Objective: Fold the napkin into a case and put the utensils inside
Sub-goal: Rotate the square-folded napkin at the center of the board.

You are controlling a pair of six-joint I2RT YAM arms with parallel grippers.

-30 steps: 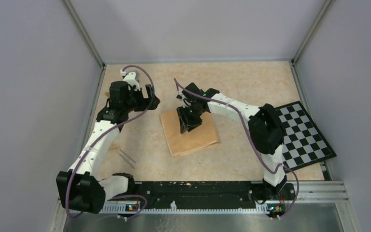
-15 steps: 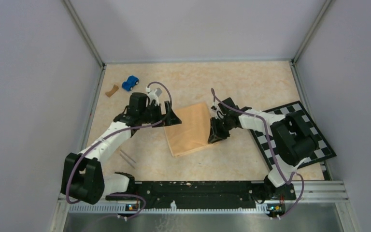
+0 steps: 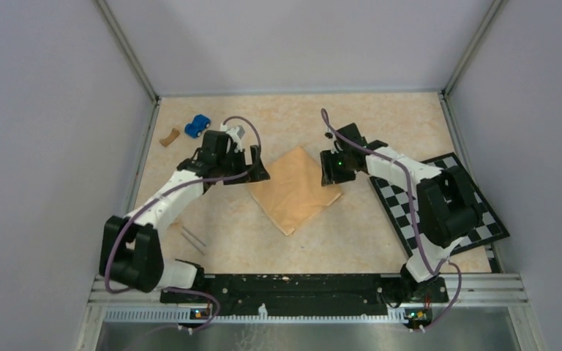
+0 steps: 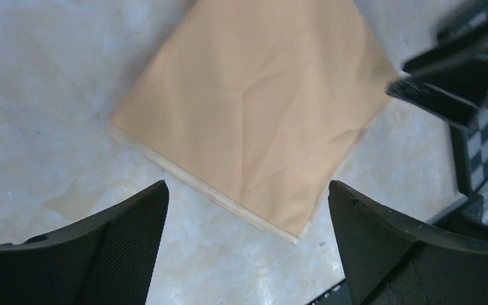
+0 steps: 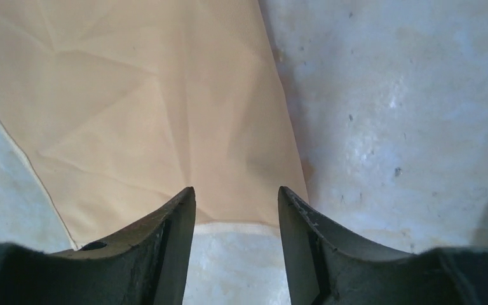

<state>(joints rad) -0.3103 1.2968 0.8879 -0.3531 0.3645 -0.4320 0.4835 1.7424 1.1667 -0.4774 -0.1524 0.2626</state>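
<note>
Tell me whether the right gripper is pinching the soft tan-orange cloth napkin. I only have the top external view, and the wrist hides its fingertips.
Observer: No. The right wrist view shows the right gripper with its jaws apart. The tan-orange napkin lies flat, and its edge crosses the gap between them.
Operator: Is the napkin a single layer?
Observer: No. The left wrist view shows several stacked layers along one edge, so it is folded.
Operator: And the left gripper?
Observer: The left gripper is wide open, with nothing gripped between its fingers.
</note>
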